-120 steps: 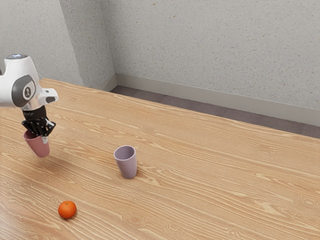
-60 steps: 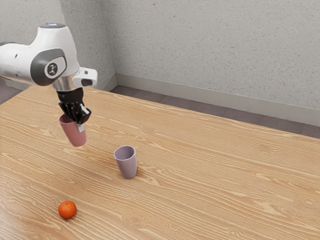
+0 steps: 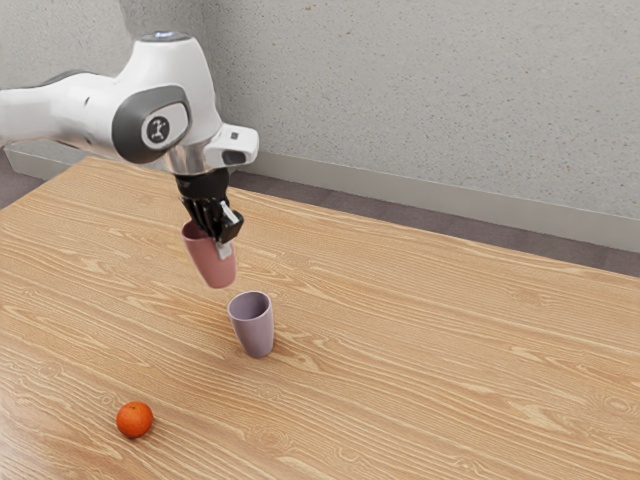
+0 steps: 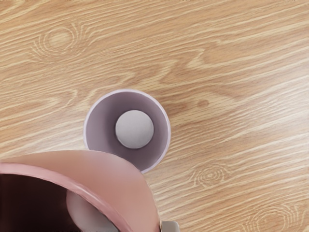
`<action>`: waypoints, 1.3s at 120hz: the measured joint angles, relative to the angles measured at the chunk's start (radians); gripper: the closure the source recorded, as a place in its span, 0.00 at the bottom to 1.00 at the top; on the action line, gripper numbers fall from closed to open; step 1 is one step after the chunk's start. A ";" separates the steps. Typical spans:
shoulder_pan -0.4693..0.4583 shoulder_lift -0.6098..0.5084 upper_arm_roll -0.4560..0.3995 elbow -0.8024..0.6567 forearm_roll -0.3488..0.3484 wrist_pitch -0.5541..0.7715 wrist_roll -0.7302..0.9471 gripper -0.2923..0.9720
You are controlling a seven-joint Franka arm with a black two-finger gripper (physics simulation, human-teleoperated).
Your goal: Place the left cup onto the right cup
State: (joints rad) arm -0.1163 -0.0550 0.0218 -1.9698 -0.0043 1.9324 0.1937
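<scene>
My gripper (image 3: 214, 232) is shut on the rim of a pink cup (image 3: 211, 259), which hangs tilted in the air. Just below it and slightly toward the exterior view's right, a lilac cup (image 3: 251, 322) stands upright on the wooden table (image 3: 450, 340). In the wrist view the pink cup (image 4: 91, 183) looms large and close under my hand, and beyond it I look straight down into the open mouth of the lilac cup (image 4: 128, 128).
An orange (image 3: 134, 419) lies on the table near its front edge, toward the exterior view's left of the lilac cup. A grey wall and floor strip run behind the table's far edge.
My arm has carried the pink cup up and toward the exterior view's right, from the table's left part to just above and beside the lilac cup. The lilac cup and orange have stayed put.
</scene>
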 joint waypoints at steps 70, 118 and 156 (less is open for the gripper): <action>-0.018 0.102 0.000 0.003 0.016 0.110 0.000 0.85; 0.009 0.118 0.003 -0.002 0.024 0.123 -0.002 0.85; 0.004 0.137 -0.003 0.002 0.024 0.129 -0.004 0.85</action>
State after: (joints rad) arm -0.1120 0.0817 0.0185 -1.9677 0.0199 2.0609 0.1900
